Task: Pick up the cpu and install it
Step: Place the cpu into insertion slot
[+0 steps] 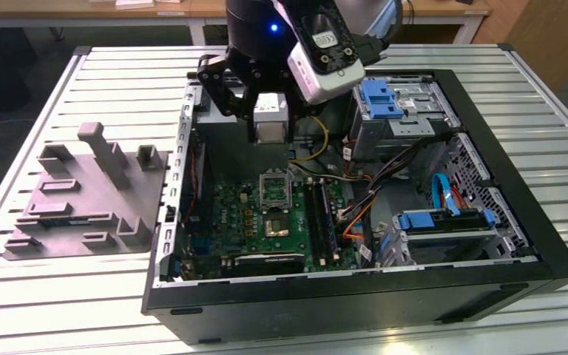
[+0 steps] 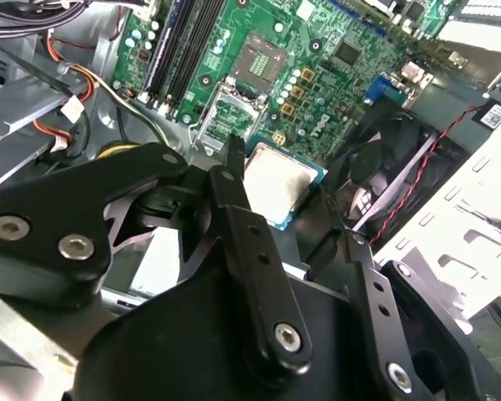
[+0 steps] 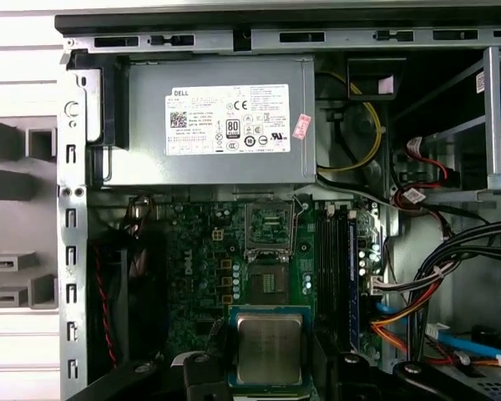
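– Gripper (image 3: pixel 270 361) first, please: what does it carry?
– It is closed on the cpu (image 3: pixel 270 347). In the first wrist view the silvery chip sits between the two black fingers (image 3: pixel 209 372), one at each side edge.
– So the picking up is done?
– I judge yes. The chip is in the air over the open computer case (image 1: pixel 363 303). It is not on the table (image 1: pixel 27 296), and not on the grey fixture (image 1: pixel 86 200) beside the case.
– And the installing?
– Not yet done. The socket (image 3: pixel 270 284) on the motherboard (image 3: pixel 209 276) is empty and dark in its centre. Its metal frame seems to be folded up toward the power supply (image 3: pixel 221 117), but the parts overlap there, so I am not fully sure.
– What does each view add?
– The exterior view gives the height: the gripper hangs well above the board, inside the outline of the case. The first wrist view looks down into the case and gives the alignment: the edges of the chip run parallel to the edges of the socket, and the two are apart. The second wrist view looks along the arm and shows how one finger lies against the thin green rim of the chip.
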Action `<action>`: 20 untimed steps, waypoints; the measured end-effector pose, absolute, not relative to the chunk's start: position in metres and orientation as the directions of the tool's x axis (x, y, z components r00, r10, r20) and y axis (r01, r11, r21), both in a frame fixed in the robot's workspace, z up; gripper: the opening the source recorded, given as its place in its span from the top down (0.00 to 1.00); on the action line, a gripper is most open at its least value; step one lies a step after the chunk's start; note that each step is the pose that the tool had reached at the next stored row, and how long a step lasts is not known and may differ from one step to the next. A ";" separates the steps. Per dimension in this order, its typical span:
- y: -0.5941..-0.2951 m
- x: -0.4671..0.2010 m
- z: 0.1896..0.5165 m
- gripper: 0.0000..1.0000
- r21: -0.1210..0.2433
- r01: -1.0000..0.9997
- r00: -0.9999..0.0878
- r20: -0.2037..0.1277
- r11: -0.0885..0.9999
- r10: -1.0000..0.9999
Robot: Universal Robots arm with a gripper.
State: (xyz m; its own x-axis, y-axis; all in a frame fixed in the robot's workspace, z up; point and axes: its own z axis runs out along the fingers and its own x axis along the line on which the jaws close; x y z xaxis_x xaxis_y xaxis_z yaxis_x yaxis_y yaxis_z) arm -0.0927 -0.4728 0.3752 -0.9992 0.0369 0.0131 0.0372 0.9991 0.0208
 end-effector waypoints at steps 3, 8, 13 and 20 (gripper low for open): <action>-0.474 -0.093 0.375 0.53 0.020 0.037 -0.999 0.013 0.999 0.037; -0.476 -0.093 0.375 0.53 0.020 0.037 -0.999 0.013 0.999 0.036; -0.476 -0.093 0.375 0.53 0.020 0.036 -0.999 0.013 0.999 0.036; -0.479 -0.093 0.368 0.53 0.020 0.037 -0.999 0.013 0.999 0.036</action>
State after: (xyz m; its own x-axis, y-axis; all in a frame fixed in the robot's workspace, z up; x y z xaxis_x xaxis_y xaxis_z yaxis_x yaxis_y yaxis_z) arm -0.0927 -0.4791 0.3680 -0.9993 0.0363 0.0133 0.0366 0.9991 0.0200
